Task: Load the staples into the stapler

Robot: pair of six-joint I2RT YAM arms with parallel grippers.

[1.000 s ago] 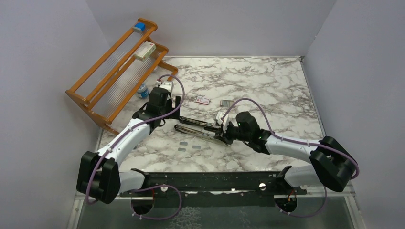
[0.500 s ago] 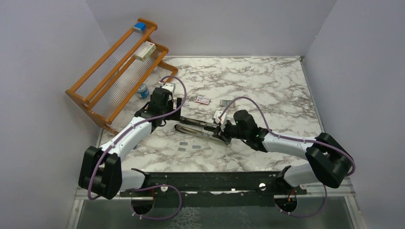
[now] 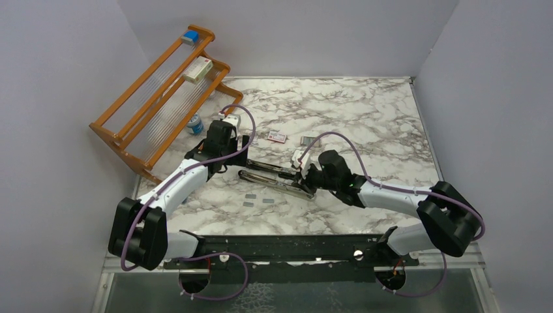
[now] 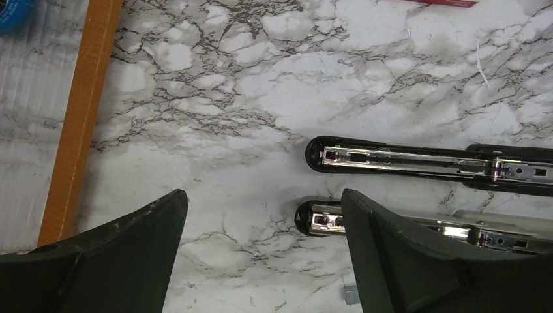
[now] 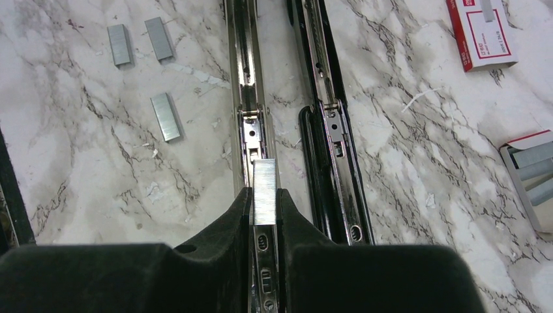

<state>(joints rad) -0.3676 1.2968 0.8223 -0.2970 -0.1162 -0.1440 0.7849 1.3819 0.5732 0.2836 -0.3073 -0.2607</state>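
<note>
Two staplers lie opened flat at mid-table, side by side and running left to right. The silver rail (image 5: pixel 244 78) is on the nearer stapler.

Right gripper (image 5: pixel 263 199): fingers pressed onto the sides of one strip (image 5: pixel 265 179) of staples. The strip is held lengthwise over the right part of the rail. From the wrist view you cannot tell whether it touches the rail or hangs just above.

Left gripper (image 4: pixel 262 199): spread wide above the staplers' left ends, touching nothing.

Three loose strips (image 5: pixel 158 38) lie on the table (image 5: pixel 85 163), on the near side of the rail. Packet (image 5: pixel 482 36) and tray (image 5: pixel 531 176) are on the far side.

Judged step: seating the strip in the rail. Loading is not done.

Risks from here:
- Nothing holds the stapler. If you press down or push along it, it may slide or turn on the marble.
- If the strip comes down a little skewed, it may ride on a rail wall and tip off when you let go.
- The strip may land on the fitting at mid-rail and not sit flat.
- A hard pinch or a twist could snap the strip.
- Opening the fingers before the strip sits flat could drop it between the two staplers.
</note>
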